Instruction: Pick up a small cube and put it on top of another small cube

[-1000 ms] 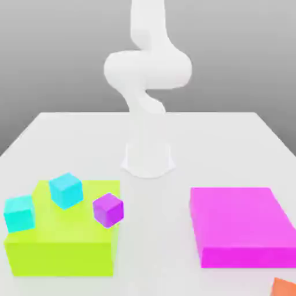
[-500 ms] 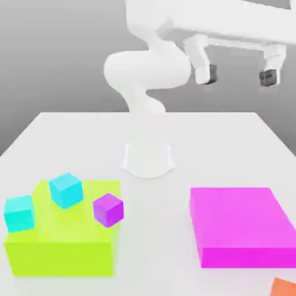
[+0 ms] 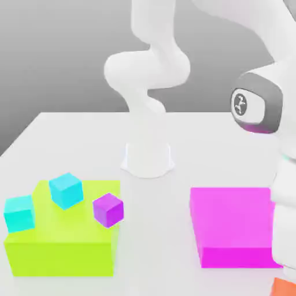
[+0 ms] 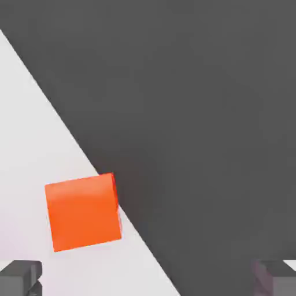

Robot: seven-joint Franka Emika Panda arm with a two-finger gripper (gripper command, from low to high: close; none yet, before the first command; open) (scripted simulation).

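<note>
"White tabletop point(image 3: 191, 144), plain grey behind it. Where has the arm got to?"

"It reaches out to the exterior view's right, and the gripper point(image 4: 148, 280) is above the orange cube point(image 4: 84, 213), near the table's edge."

"Holding anything?"

"Nothing. Its two fingers are spread wide, and in the hand view the cube sits off toward one of them, away from the middle of the gap."

"So which step is this?"

"Lining up for the pick, I'd say. The next move calls for shifting over until the cube is centred between the fingers, then going down and closing."

"Which way does the cube point?"

"It lies flat on the white top, right by the edge. Its sides are turned slightly from the line between the fingers, so a small twist of the wrist may help. As for a long axis, I can't make one out; it looks about as long as it is wide."

"And the one to stack on?"

"Can't say which. Two blue cubes point(image 3: 66, 191) and a purple cube point(image 3: 108, 210) are over by the green block point(image 3: 62, 258)."
</note>
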